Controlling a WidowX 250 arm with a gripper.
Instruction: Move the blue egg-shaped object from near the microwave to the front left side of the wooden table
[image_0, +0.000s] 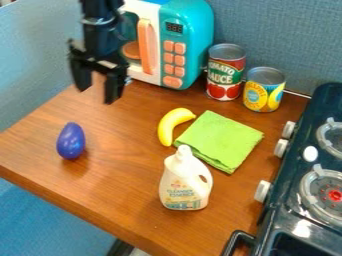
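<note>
The black gripper (97, 92) hangs open at the upper left, above the table in front of the toy microwave, with nothing between its fingers. Below and to its left, a purple eggplant-like toy (71, 141) stands near the table's left edge. A yellow banana (173, 125) lies at the middle of the table, beside a folded green cloth (220, 140). In front of the cloth is a white cleanser bottle (185, 183), upright.
A teal and white toy microwave (189, 42) stands at the back. A tomato sauce can (226, 73) and a yellow-labelled can (263, 90) are right of it. The dark toy stove (314, 165) borders the wooden table (117, 192) on the right.
</note>
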